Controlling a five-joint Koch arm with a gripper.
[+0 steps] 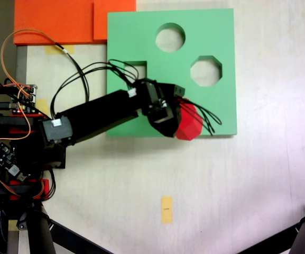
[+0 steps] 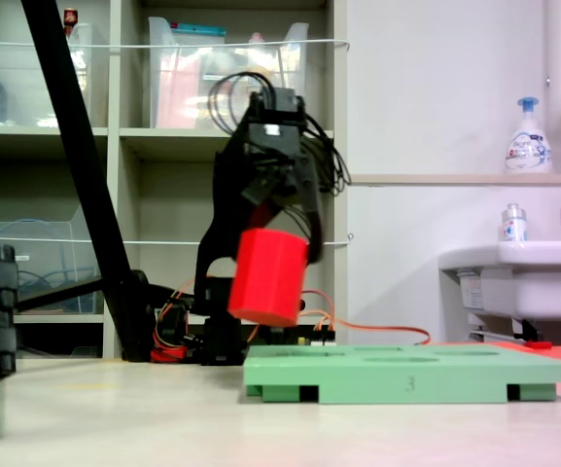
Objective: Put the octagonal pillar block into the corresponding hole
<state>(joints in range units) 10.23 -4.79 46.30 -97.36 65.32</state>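
- Table (image 1: pixel 237 180): pale surface, carries the green board, the arm's base and a small yellow tape strip (image 1: pixel 166 209) well below the board in the top-down fixed view.
- Green board (image 1: pixel 141 32): flat square foam, lies flat on the table; in the low side fixed view (image 2: pixel 411 375) it sits on short feet with a "3" on its front edge.
- Arm (image 1: pixel 96 114): black, reaches from its base at the left of the board across the board's lower left part; wires loop over it.
- Orange foam sheets (image 1: pixel 52 21): flat, touching or just beside the board's upper left corner, cannot tell which.
- Gripper (image 1: pixel 176 119): over the board's lower edge, jaws pinching the octagonal pillar block; side view (image 2: pixel 275 233) shows it tilted, well above the board.
- Octagonal pillar block (image 1: pixel 190 123): bright red, held in the air, tilted, over the board's lower edge, below the round and eight-sided cutouts; in the side view (image 2: pixel 265 275) clear of the board's top, above its left end.
- Round cutout (image 1: pixel 170 37): upper middle of board.
- Corresponding hole (image 1: pixel 205 71): eight-sided, right of board centre, nothing in it, apart from the block.
- Square cutout (image 1: pixel 136 69): left part of board, partly behind wires.
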